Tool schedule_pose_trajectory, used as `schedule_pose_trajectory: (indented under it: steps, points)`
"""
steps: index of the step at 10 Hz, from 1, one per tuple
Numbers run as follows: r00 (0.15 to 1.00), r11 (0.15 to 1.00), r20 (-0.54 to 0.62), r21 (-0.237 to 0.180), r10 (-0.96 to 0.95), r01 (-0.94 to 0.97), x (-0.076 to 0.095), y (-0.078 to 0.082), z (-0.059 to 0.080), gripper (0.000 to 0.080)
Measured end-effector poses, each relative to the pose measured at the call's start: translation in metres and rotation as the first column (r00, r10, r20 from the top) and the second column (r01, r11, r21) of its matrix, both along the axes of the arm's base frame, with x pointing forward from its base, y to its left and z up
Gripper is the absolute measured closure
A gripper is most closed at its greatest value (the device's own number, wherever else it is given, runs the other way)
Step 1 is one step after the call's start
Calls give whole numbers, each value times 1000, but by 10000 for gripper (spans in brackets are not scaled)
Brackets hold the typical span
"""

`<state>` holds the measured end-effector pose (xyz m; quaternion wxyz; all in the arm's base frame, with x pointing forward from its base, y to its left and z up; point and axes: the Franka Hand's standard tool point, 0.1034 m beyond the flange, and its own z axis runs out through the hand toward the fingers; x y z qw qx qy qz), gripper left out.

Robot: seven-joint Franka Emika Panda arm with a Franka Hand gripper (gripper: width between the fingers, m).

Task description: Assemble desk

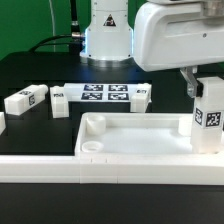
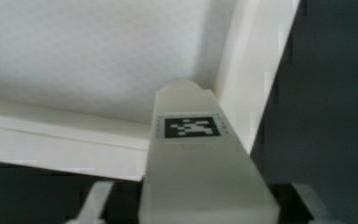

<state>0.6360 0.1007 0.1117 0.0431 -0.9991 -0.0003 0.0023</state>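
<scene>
The desk top (image 1: pixel 130 140) in the lower middle of the exterior view is plain white, like the upright leg (image 1: pixel 209 120) at the right edge and the loose legs (image 1: pixel 25 100) at the left, each leg carrying a small black-and-white square tag. The marker board (image 1: pixel 105 93) at centre is white with black-and-white tags, on a black table (image 1: pixel 40 70) under a green backdrop (image 1: pixel 25 25) at upper left.
</scene>
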Motion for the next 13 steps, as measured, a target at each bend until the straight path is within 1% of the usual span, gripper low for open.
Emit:
schedule_pose_trajectory:
  steps: [2, 4, 6, 9, 10, 11, 12, 13]
  points:
    - [972, 972, -20, 5, -234, 234, 0, 0, 0, 509]
    - [925, 926, -35, 3, -378, 378, 1, 1, 0, 509]
    - [847, 848, -51, -6, -529, 530, 1, 2, 0, 509]
    - [690, 693, -74, -18, -720, 721, 1, 3, 0, 509]
    - [675, 678, -77, -20, -734, 735, 1, 4, 0, 509]
    - [629, 633, -83, -23, -773, 774, 1, 5, 0, 417]
    - [633, 636, -82, -22, -770, 771, 1, 5, 0, 417]
    - [672, 676, -79, -18, -736, 737, 1, 5, 0, 231]
